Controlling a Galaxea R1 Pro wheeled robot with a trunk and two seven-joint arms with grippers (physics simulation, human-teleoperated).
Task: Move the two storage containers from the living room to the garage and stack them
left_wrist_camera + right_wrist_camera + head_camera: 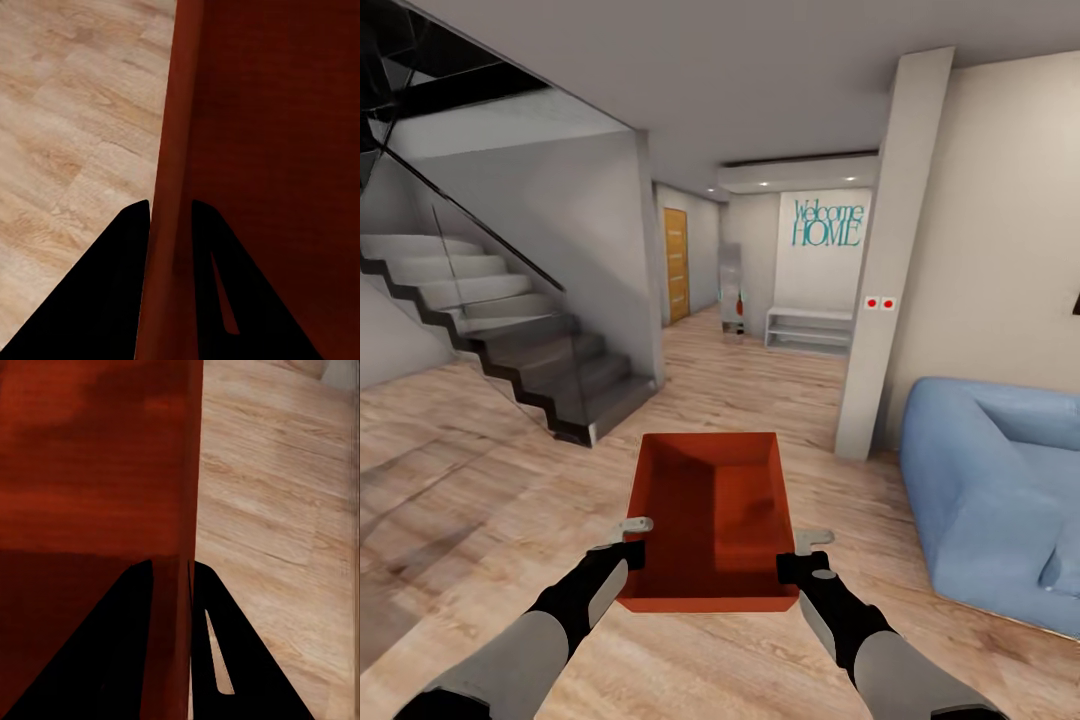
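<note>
Your two hands hold one bin [712, 520] out in front of you, above the wood floor [490, 480]. Your left hand [630, 545] is pinched onto the bin's left wall near its near corner, one finger inside and one outside; the left wrist view shows the wall [171, 187] squeezed between the dark fingers [97, 300]. Your right hand [805, 555] grips the right wall the same way, with the wall [184, 510] between its fingers [105, 660]. The bin sits level and open side up, and its long axis runs straight away from you, toward the hallway.

Ahead you have open floor as far as the hall. On your left, the stairs [530, 340] with a glass side panel come down close to the path. On your right, a white pillar [885, 270] stands just beside the blue sofa [1000, 500]. Between stairs and pillar the gap is wide. Farther in are a low white shelf [810, 328], a wooden door [676, 265] and a "Welcome HOME" sign [826, 222].
</note>
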